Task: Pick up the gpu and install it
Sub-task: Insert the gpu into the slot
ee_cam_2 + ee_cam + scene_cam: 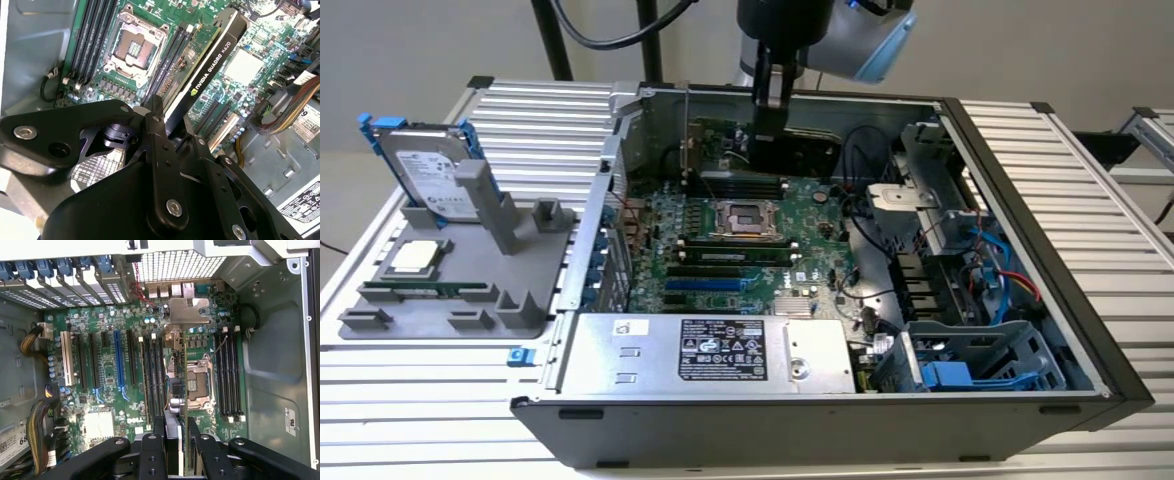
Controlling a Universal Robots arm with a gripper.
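My gripper (767,122) hangs inside the open computer case, shut on the gpu (777,150). The card stands on edge above the far part of the green motherboard (720,255), just past the CPU socket (750,215). In the second wrist view the gpu (210,70) shows its long black cooler edge and green board, slanting away from the gripper (172,125) over the memory slots. In the first wrist view the gpu (178,365) is seen edge-on between the fingers (195,440), with its silver end bracket (187,315) toward the case's rear wall. The expansion slots (119,365) lie to one side of it.
A grey fixture (520,310) on the exterior view's left holds a hard drive in a blue frame (434,170), a CPU chip (416,257) and a memory stick (440,290). The power supply (707,350) fills the case's near side. A drive cage (974,365) and cables (987,270) crowd the right.
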